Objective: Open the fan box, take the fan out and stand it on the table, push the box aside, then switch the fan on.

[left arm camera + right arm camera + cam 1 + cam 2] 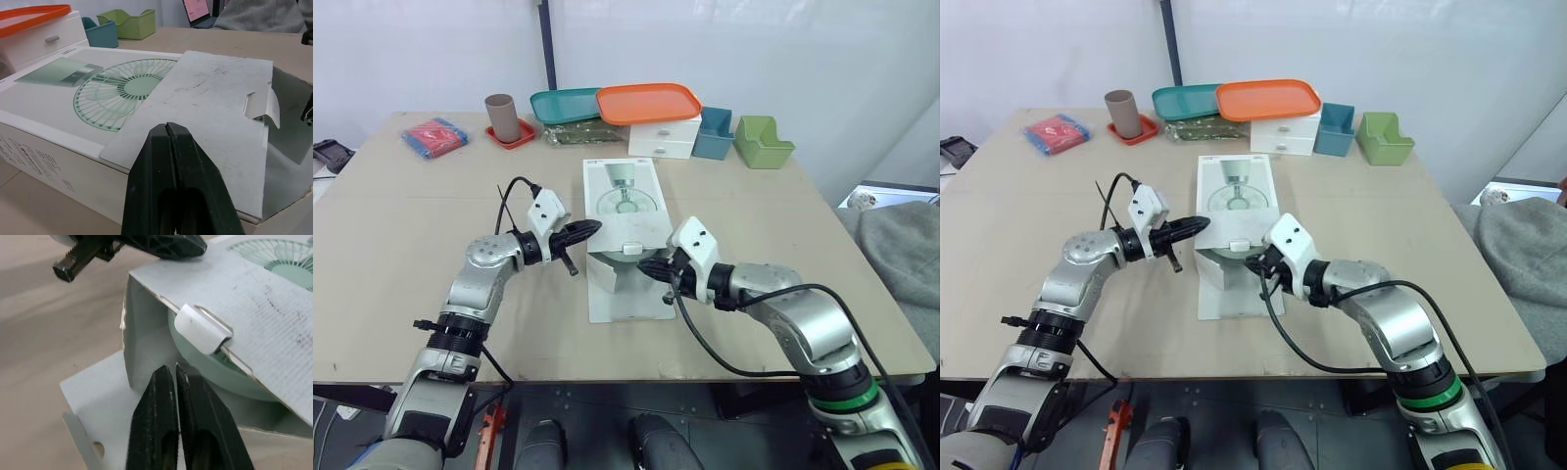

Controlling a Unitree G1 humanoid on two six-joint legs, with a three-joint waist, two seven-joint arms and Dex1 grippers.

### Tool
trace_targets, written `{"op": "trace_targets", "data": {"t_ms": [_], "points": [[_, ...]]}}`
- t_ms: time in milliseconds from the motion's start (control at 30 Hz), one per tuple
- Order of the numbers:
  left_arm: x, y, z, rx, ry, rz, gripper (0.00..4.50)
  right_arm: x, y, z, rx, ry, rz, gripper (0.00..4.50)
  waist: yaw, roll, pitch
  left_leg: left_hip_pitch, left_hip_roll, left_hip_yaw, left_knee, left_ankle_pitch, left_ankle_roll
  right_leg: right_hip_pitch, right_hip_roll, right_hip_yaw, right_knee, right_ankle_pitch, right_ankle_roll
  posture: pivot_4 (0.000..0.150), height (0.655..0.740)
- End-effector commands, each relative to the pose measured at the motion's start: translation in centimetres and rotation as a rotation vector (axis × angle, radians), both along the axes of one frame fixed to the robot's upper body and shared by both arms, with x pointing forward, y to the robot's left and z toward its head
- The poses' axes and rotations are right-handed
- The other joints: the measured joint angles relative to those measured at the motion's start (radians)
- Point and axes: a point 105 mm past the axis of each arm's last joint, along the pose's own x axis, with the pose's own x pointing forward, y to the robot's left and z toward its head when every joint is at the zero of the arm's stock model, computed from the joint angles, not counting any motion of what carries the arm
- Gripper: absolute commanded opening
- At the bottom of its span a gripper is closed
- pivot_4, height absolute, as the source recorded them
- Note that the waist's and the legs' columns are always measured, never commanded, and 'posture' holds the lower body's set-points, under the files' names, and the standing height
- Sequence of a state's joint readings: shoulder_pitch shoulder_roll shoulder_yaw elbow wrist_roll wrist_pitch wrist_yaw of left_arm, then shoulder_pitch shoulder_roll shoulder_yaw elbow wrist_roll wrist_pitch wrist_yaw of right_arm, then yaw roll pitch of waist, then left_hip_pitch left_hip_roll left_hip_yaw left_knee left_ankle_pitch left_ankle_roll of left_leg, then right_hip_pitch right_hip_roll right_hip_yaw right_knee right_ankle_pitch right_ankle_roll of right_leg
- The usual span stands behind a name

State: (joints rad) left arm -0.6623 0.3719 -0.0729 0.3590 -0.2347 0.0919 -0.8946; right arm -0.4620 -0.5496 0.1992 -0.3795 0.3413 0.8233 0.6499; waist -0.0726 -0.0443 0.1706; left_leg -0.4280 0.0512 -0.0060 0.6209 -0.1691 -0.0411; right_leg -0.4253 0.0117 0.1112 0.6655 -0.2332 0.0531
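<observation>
On the table (411, 196), at its middle, the fan box (622, 186) lies flat with its near end open. We judge the box to be light, thin card, apt to slide or crumple. The fan (220, 377) inside looks like rigid plastic with a delicate grille, best taken by its rim or base. The left gripper (595, 227), closed on nothing, sits at the box's near left corner by the folded-back flap (205, 98). The right gripper (648, 266), likewise closed and empty, points into the open mouth, just short of the fan.
</observation>
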Motion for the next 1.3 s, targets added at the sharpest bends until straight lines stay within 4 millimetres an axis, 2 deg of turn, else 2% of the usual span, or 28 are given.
{"op": "trace_targets", "data": {"t_ms": [33,133,267,333,467,567,833,1000,1300], "points": [[0.4,0.2,0.2,0.007,-0.012,0.012,0.00,-0.5,-0.8,0.3,-0.034,-0.027,-0.015,0.08,0.000,0.000,0.000,0.000,0.000,0.000,0.000,0.000,0.000,0.000,0.000,0.000,0.000,0.000,0.000,0.150,0.7400],[0.5,0.1,0.2,0.007,-0.014,0.011,0.00,-1.2,-1.5,0.4,-0.046,-0.028,-0.002,0.08,0.000,0.000,0.000,0.000,0.000,0.000,0.000,0.000,0.000,0.000,0.000,0.000,0.000,0.000,0.000,0.150,0.7400],[0.4,0.0,0.1,0.010,-0.017,0.006,0.00,-1.0,-3.0,0.4,-0.076,-0.026,-0.038,0.08,-0.001,0.000,0.000,0.000,0.000,0.000,0.000,0.000,0.000,0.000,0.000,0.000,0.000,0.000,0.000,0.150,0.7400],[0.4,-0.1,0.0,0.013,-0.016,0.009,0.00,-0.6,-4.0,0.3,-0.087,-0.026,-0.072,0.08,0.000,0.000,0.000,0.000,0.000,0.000,0.000,0.000,0.000,0.000,0.000,0.000,0.000,0.000,0.000,0.150,0.7400],[0.3,-0.1,-0.2,0.017,-0.015,0.004,0.00,1.9,-6.4,-0.2,-0.109,-0.035,-0.227,0.08,0.000,0.000,0.000,0.000,0.000,0.000,0.000,0.000,0.000,0.000,0.000,0.000,0.000,0.000,0.000,0.150,0.7400],[0.3,-0.2,-0.2,0.017,-0.015,0.004,0.00,3.2,-7.1,-0.7,-0.109,-0.028,-0.304,0.08,0.000,0.000,0.000,0.000,0.000,0.000,0.000,0.000,0.000,0.000,0.000,0.000,0.000,0.000,0.000,0.150,0.7400],[0.3,0.0,-0.1,0.023,-0.022,0.013,0.00,5.0,-6.1,0.3,-0.048,-0.076,-0.349,0.08,-0.001,0.000,0.000,0.000,0.000,0.000,0.000,0.000,0.000,0.000,0.000,0.001,0.000,0.000,0.001,0.150,0.7400],[0.4,0.1,-0.1,0.021,-0.022,0.017,0.00,4.9,-4.6,1.2,0.006,-0.087,-0.304,0.08,-0.001,0.000,0.000,0.000,0.000,0.000,0.000,0.000,0.000,0.000,0.000,0.001,0.000,0.000,0.001,0.150,0.7400],[0.2,0.6,0.5,0.006,-0.041,0.028,0.00,3.3,-2.8,0.7,0.009,-0.064,-0.176,0.08,-0.002,0.000,0.000,0.000,0.000,0.000,0.000,0.000,0.000,0.000,0.000,0.000,0.000,0.000,0.000,0.150,0.7400]]}}
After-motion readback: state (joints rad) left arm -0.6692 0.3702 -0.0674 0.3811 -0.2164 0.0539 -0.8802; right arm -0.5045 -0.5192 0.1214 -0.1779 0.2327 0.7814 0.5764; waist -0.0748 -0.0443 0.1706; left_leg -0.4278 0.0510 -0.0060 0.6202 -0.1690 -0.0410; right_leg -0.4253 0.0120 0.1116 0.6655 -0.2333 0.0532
